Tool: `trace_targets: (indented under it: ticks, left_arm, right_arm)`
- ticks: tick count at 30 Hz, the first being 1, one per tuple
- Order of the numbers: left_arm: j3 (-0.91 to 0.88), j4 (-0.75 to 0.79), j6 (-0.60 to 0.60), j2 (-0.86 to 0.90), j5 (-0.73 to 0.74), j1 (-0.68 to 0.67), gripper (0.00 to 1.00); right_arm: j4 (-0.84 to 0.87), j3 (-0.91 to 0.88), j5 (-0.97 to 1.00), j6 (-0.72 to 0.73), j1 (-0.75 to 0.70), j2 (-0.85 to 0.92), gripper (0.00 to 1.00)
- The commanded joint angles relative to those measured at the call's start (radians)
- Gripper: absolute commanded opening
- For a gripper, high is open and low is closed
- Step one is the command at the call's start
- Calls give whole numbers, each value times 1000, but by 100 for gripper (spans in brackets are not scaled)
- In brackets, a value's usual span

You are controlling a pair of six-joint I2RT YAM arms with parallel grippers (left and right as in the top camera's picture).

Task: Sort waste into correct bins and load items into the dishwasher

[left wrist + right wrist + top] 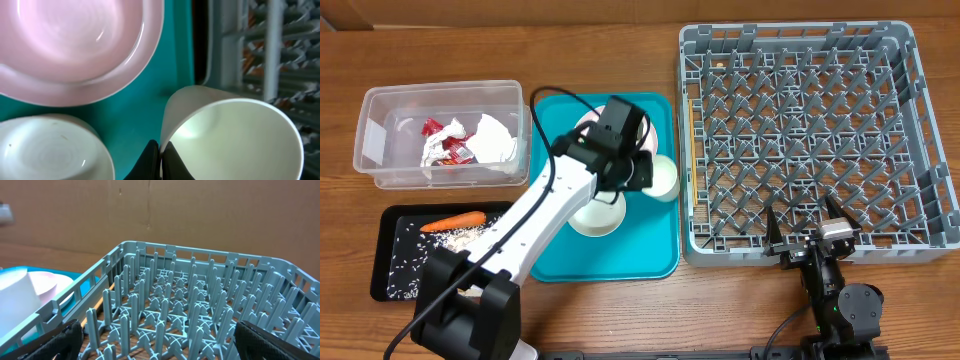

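My left gripper (642, 170) is shut on the rim of the small white cup (663, 178), one finger inside and one outside; the left wrist view shows the pinch (161, 152) on the cup (235, 135). Beside the cup lie a white bowl (598, 215) (50, 150) and the wide plate (75, 45), which the arm mostly hides from above. The grey dishwasher rack (687, 150) (190, 305) stands at the right. My right gripper (807, 228) (162, 336) hangs open at its front wall. The red wrapper (445, 140) and napkin (495, 138) lie in the clear tub (370, 140). The carrot (453, 222) and crumbs (450, 240) lie on the black tray (385, 265).
The dishes rest on a teal tray (620, 262) (140, 105) between the bins and the rack. The rack's near left wall rises close beside the cup. A cable loops over the tray's back edge.
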Motion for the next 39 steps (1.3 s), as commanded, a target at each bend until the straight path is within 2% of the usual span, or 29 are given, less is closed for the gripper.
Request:
trace_targets:
  ticks: [1,6,7,11,16,20,27,39]
  left_arm:
    - [110,-40,4,-51,-2,40,4]
    - [188,-89,26,-90,120,128,4]
    - [195,-80,31,-97,227,174,4]
    - [193,-76,55,-94,412,244,4]
    - [193,-79,103,-94,517,278,4]
    - [193,-55,103,-94,616,300,4]
    - [193,40,102,-94,927,382,4]
    - [193,110,125,-43,1069,447,4]
  right_arm:
    - [6,-10,5,-3,-6,-11,100]
    - [6,-10,5,-3,-6,-11,100]
    - [6,-10,5,-3,-6,-11,100]
    - [6,-10,5,-3,-6,-11,100]
    - [6,-10,5,-3,-6,-11,100]
    - [6,-10,5,-3,-6,-11,100]
    - [6,-10,5,-3,-6,-11,100]
    - [6,-10,5,-3,-6,-11,100]
